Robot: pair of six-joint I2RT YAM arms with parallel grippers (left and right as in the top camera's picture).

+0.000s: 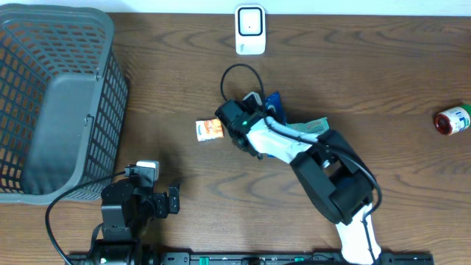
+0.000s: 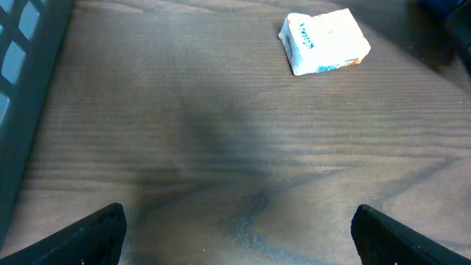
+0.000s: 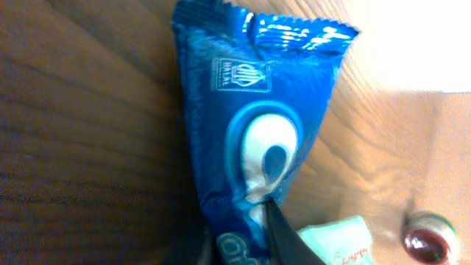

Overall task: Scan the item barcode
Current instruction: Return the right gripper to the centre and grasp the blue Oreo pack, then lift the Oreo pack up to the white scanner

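Observation:
The item is a blue snack packet point(image 3: 254, 125) with a crimped top edge, lying on the wooden table near its middle point(image 1: 275, 99). My right gripper point(image 3: 250, 235) is shut on the packet's lower end; one dark finger point(image 3: 283, 239) presses its front and the other is hidden behind the wrapper. From above, the right gripper point(image 1: 259, 105) sits just left of the packet. A white barcode scanner point(image 1: 250, 29) stands at the far edge. My left gripper point(image 2: 239, 243) hangs open over bare wood at the near left point(image 1: 151, 199).
A grey mesh basket point(image 1: 59, 96) fills the left side. A small white and orange box point(image 1: 209, 129) point(image 2: 324, 40) lies left of the right gripper. A pale green packet point(image 1: 309, 126) point(image 3: 338, 239) lies by the right arm. A green-capped bottle point(image 1: 451, 120) rests far right.

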